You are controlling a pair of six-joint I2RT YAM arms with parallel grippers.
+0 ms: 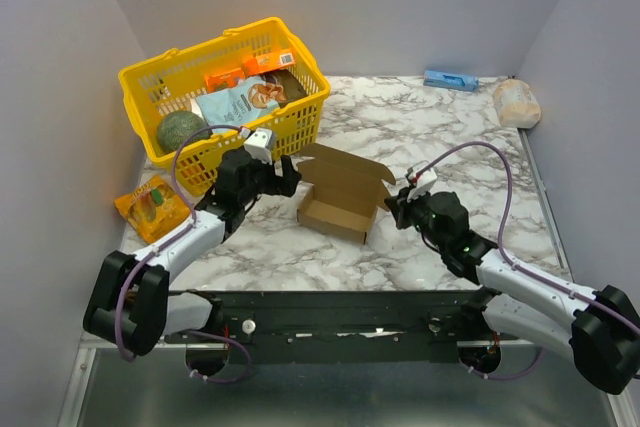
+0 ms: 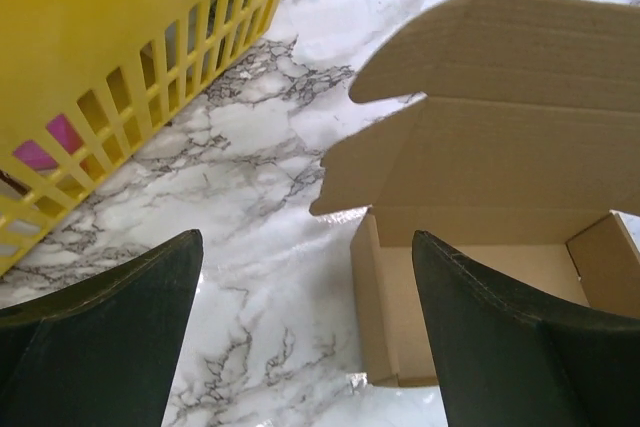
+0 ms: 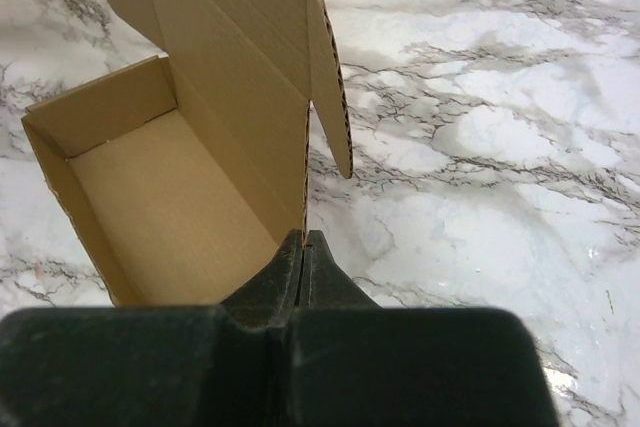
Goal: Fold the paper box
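Well, the big marble table (image 1: 420, 127) fills most of the view. A yellow basket (image 1: 150, 82) sits at the far left, full of snack bags and a round green thing.

The box (image 1: 340, 202) sits in the middle of the table, just to the right of the basket and a bit nearer. It is brown and plain. Its top is open and it looks bare inside. Its lid stands up on the far side and leans back, with small flaps at its ends.

The left gripper (image 1: 285, 177) is just left of the box, between it and the basket. Its fingers are spread wide and hold nothing. The right gripper (image 1: 392, 205) is at the right side of the box. Its fingers are pressed tight together, and the tips touch the edge of the cardboard there.

An orange packet (image 1: 152, 209) lies near the left edge. A pale bag (image 1: 516, 103) lies at the far right. A small blue box (image 1: 449, 79) lies by the far wall.
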